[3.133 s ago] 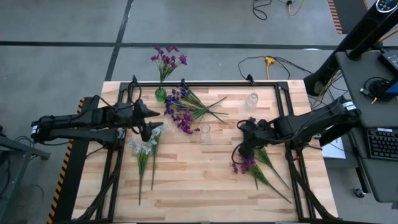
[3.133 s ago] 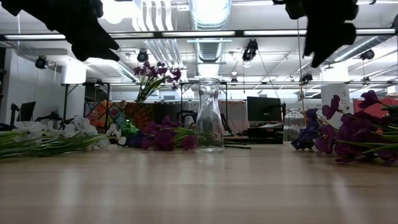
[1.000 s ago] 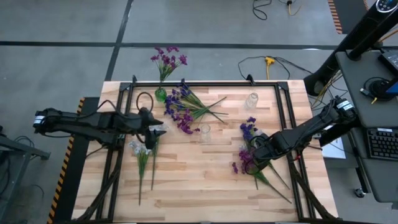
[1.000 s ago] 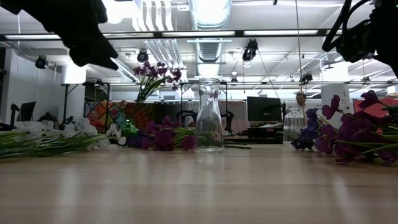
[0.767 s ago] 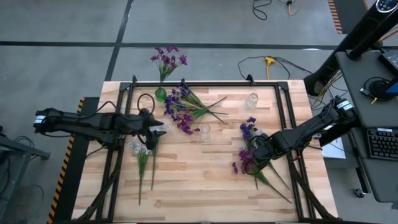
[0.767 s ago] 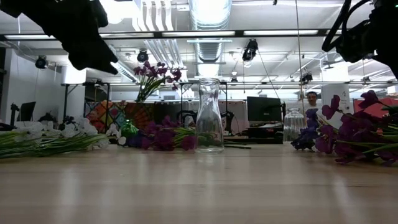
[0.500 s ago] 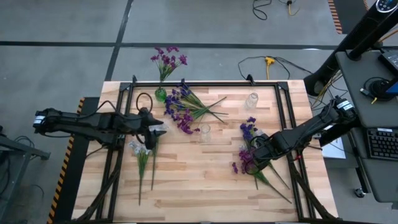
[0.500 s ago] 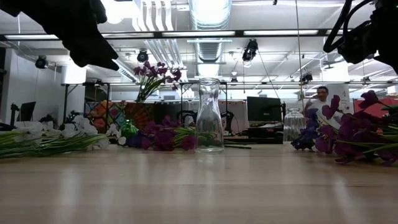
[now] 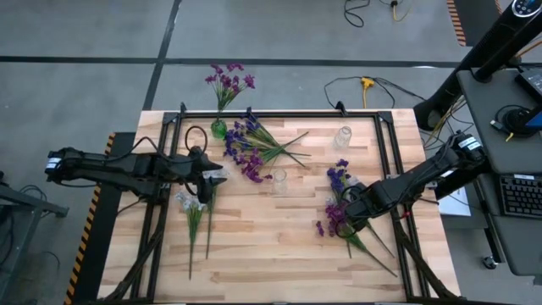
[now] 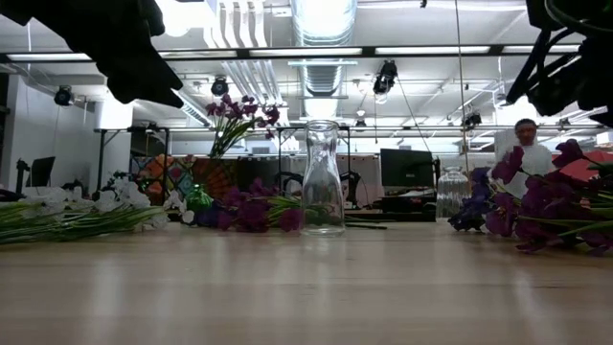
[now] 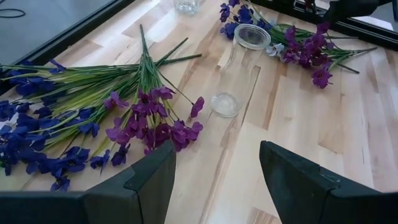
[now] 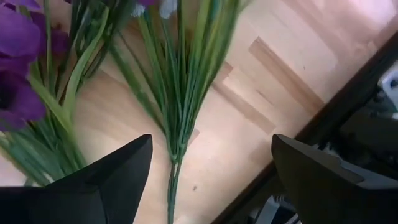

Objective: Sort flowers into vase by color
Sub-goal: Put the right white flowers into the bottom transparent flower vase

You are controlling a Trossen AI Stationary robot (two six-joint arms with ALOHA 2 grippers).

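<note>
My left gripper hangs open above the table's left half, just past the heads of the white-lavender flowers, which lie flat on the table. My right gripper is open and low over the right-hand pile of magenta and blue-violet flowers. A bundle of green stems lies in line with the gap between its fingers, untouched. A larger pile of blue-violet and magenta flowers lies at the far left. A green vase holds magenta flowers.
An empty clear vase stands mid-table, and a second clear vase stands toward the far right. A black frame runs round the table. Bare wood shows along the near edge. A person is in the room behind.
Both grippers have stayed open, the left almost still and the right moving across and down, over their flower piles. The flowers and vases have not moved. The person in the room behind has walked to the right.
</note>
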